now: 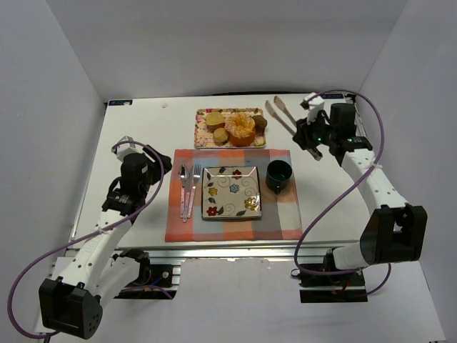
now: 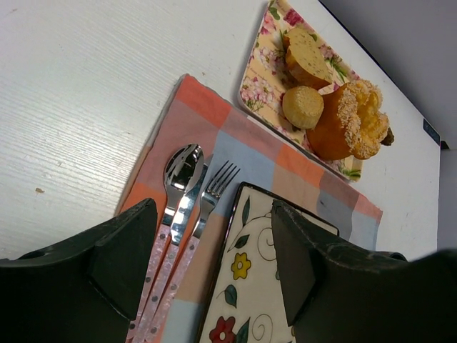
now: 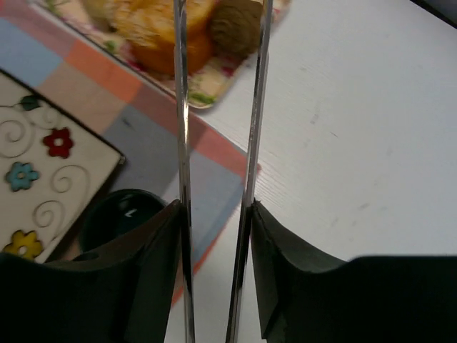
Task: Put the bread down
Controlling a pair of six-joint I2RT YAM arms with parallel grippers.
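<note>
Bread [image 2: 303, 107]: small round golden bun, domed top. It lies on the floral tray [image 2: 251, 84] at the far side of the table, against the orange ring cake [image 2: 350, 125] and just beside the paler tan bread [image 2: 308, 58]. Judged light, soft and compressible, and crumbly rather than slippery, so a hard squeeze would likely dent it. The best hold looks to be low across its widest part, coming in from the side facing the placemat [image 1: 278, 214], since its neighbours crowd the other sides. Right gripper [image 3: 214, 214]: jaws clamped on the two metal arms of the tongs [image 3: 183, 143], one arm against each pad, the arms standing apart. The tips run out of the wrist view; from above they sit off the tray's right end, well apart from the bun. Left gripper [image 2: 214, 236]: jaws spread wide and empty, above the bare table left of the placemat. Square floral plate [image 1: 246, 175] bare, near the tray. A dark cup [image 1: 278, 175] stands just beside it, a possible snag on the carry.
</note>
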